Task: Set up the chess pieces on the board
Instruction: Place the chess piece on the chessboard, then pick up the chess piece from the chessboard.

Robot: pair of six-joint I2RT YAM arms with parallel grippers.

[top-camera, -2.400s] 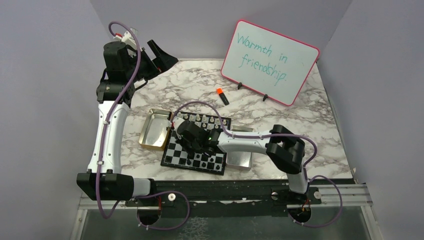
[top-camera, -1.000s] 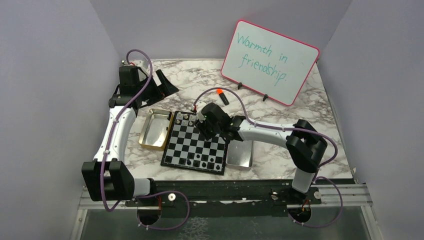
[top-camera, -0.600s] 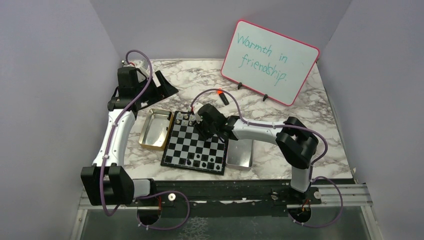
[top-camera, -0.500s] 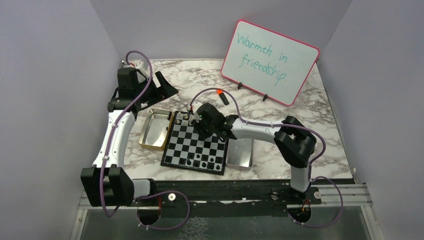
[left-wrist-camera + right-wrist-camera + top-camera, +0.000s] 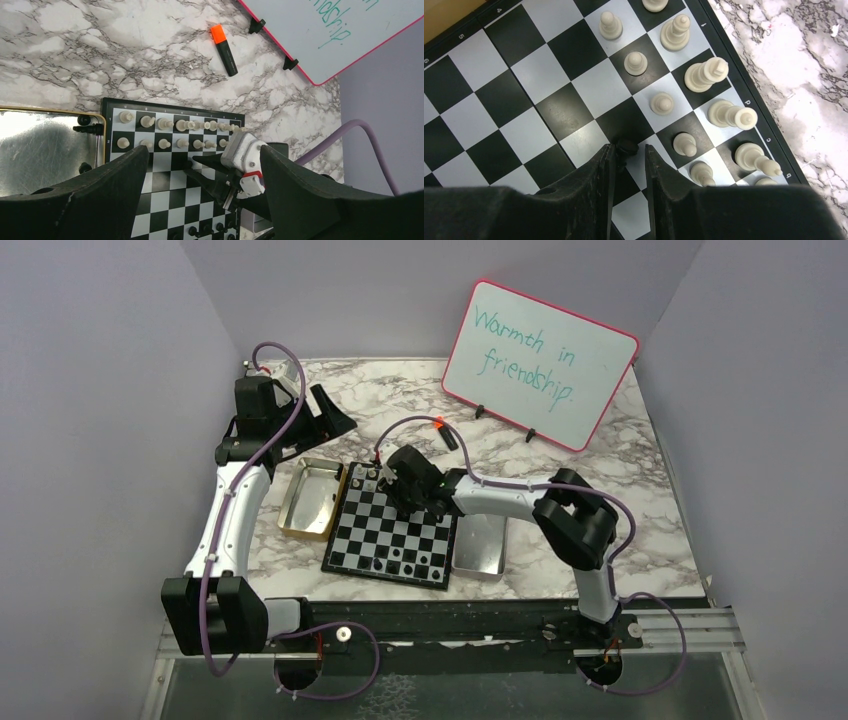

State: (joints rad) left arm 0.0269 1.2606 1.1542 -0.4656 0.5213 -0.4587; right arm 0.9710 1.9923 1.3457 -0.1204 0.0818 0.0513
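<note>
The right claw (image 5: 628, 150) has its 2 fingers set narrowly on either side of a small black piece (image 5: 627, 146). The left finger looks to touch it, but a sliver of square shows on the other side, so I cannot tell whether it is clamped yet. That piece stands on the board (image 5: 499, 100) just beside the 2 far rows of white pieces (image 5: 662, 103), the wrong end for black. A couple of seconds ago this claw hung over the near half of the board. Since then it has swung to the far rows and slid left along them, narrowing as it went. That reads as picking up a stray, likely to be let go again soon around the far side, not at the near edge, where other black pieces (image 5: 400, 562) stand. The left claw (image 5: 322, 418), fingers wide apart and empty, has dropped lower behind the gold tray (image 5: 312, 497).
</note>
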